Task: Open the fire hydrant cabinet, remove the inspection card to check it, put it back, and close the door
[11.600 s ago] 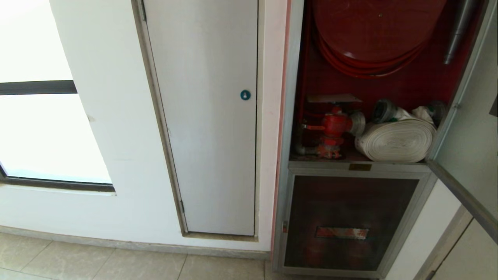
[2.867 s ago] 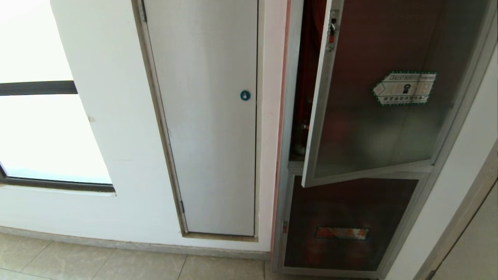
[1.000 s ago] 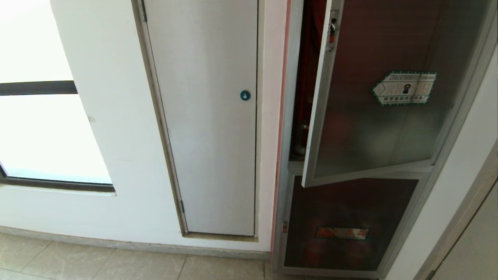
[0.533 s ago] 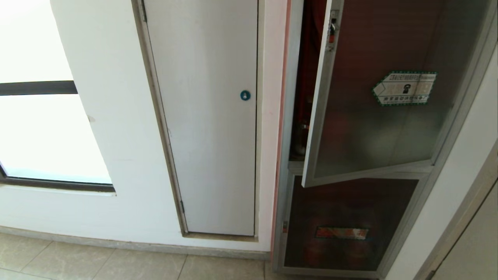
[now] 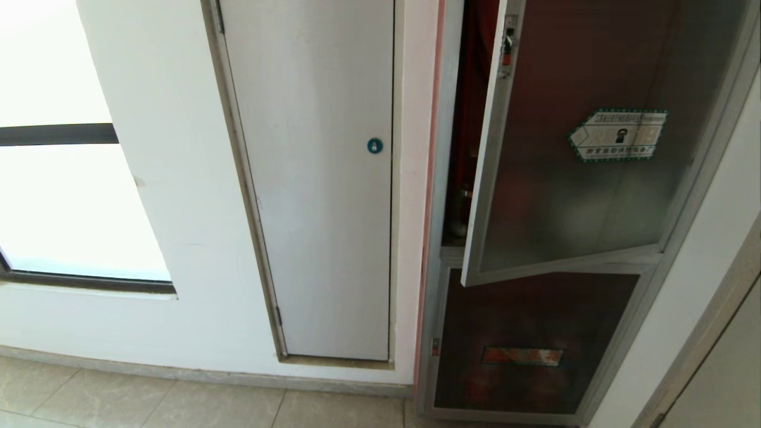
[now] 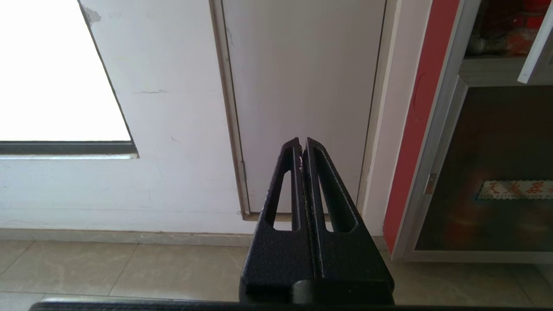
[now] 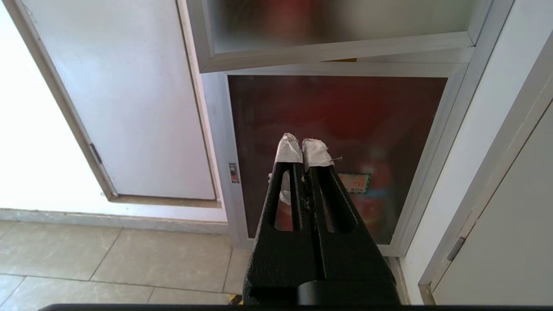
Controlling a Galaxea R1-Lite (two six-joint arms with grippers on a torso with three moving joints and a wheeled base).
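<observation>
Nearest, the left gripper (image 6: 302, 144) hangs low over the tiled floor (image 6: 129, 268), its black fingers pressed together and holding nothing; it faces the plain white door (image 5: 321, 178) with the blue round lock (image 5: 374, 145). The right gripper (image 7: 304, 149), its white-wrapped fingertips (image 7: 288, 150) also closed and empty, points at the lower dark panel (image 5: 529, 339) of the fire hydrant cabinet (image 5: 437, 238). Above that panel the door (image 5: 571, 196), silver-framed dark glass with a green-bordered sticker (image 5: 618, 135) and a red-tabbed latch (image 5: 507, 47), stands ajar, its free edge clear of the frame. Eleven seconds ago it stood wide open, showing hose reel and valve; over the last three seconds it has not shifted. A narrow gap shows red interior; the inspection card is not visible
</observation>
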